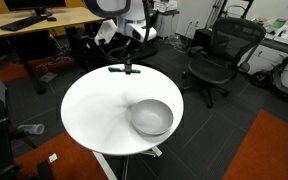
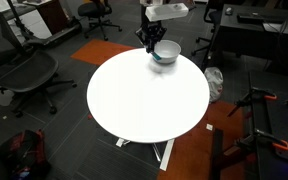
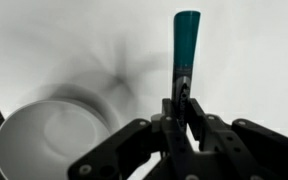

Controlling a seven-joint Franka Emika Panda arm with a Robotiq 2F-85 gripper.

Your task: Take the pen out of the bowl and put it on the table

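Note:
My gripper [image 3: 184,108] is shut on the pen [image 3: 187,40], whose teal-blue end sticks out past the fingertips over the white table [image 3: 244,60]. The light-grey bowl [image 3: 39,140] lies empty to the lower left of the jaws in the wrist view. In an exterior view the gripper [image 1: 130,68] hangs low over the table's far edge [image 1: 94,110] with the pen [image 1: 117,69] lying level in it, apart from the bowl [image 1: 151,117]. In an exterior view the gripper [image 2: 149,42] is beside the bowl [image 2: 165,52] on the table [image 2: 144,100].
A black office chair [image 1: 219,55] and a wooden desk [image 1: 44,20] stand behind the table. Another chair [image 2: 24,75] stands to one side. Orange carpet [image 1: 269,150] and tripod legs [image 2: 259,125] are on the floor.

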